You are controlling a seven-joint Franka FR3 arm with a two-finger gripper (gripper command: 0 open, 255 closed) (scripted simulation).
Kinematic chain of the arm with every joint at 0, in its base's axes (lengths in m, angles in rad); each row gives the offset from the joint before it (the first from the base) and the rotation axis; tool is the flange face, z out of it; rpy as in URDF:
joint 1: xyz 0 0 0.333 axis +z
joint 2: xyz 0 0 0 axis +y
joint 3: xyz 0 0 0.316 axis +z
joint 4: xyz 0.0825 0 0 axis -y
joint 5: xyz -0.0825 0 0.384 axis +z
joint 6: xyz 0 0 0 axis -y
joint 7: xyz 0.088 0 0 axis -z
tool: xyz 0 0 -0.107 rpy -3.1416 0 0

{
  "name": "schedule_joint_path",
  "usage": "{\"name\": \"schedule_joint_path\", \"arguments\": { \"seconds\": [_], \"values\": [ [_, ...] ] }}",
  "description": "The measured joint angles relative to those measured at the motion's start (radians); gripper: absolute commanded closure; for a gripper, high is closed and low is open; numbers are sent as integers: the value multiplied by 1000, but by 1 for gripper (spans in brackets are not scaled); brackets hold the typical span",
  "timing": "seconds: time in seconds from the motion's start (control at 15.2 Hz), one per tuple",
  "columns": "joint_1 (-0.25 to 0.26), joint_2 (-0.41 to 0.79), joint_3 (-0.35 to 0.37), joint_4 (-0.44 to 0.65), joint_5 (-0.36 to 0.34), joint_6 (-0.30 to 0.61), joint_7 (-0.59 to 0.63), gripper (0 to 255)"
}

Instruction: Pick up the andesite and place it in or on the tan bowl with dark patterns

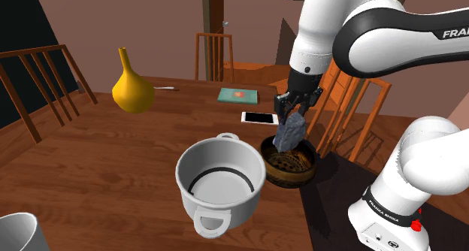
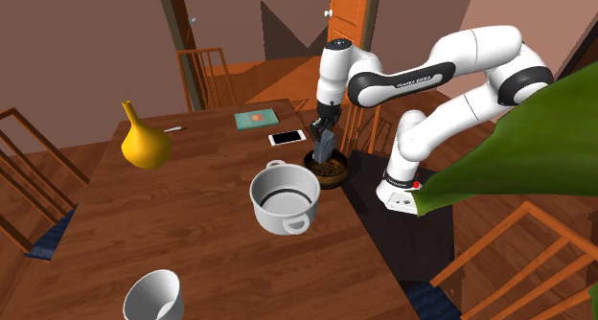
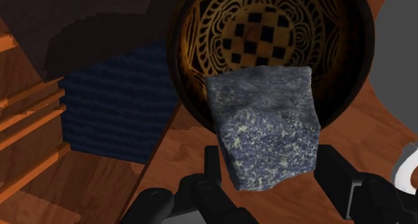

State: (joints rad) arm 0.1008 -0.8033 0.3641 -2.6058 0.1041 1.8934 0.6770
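Andesite [image 3: 264, 125], a speckled blue-grey block, sits clasped between the fingers [image 3: 338, 177] above the patterned tan bowl [image 3: 201, 28]

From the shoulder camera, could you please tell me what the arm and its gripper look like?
The arm has rounded white shells with dark bands at the joints. White lettering marks one dark band and a black ring near the base, beside a small red spot. The gripper is all black with two fingers.

- Brown wooden tabletop [image 1: 90, 167], slatted wooden chairs [image 1: 215, 52] at its far edge and sides
- Dull mauve-brown walls [image 1: 128, 16], orange door [image 2: 350, 16] beyond
- Wooden floor [image 2: 278, 79], dark blue seats on the chairs
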Motion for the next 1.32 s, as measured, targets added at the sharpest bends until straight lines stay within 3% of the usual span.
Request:
{"name": "schedule_joint_path", "arguments": {
  "seconds": [0.4, 0.46, 0.86, 1.32],
  "values": [
    [1, 0, 2, -9, 2, 9, 2, 255],
    [1, 0, 2, -9, 2, 9, 2, 0],
    [1, -1, 2, -9, 2, 9, 2, 0],
    [-1, -10, -10, 109, -7, -116, 3, 0]
  ]
}}
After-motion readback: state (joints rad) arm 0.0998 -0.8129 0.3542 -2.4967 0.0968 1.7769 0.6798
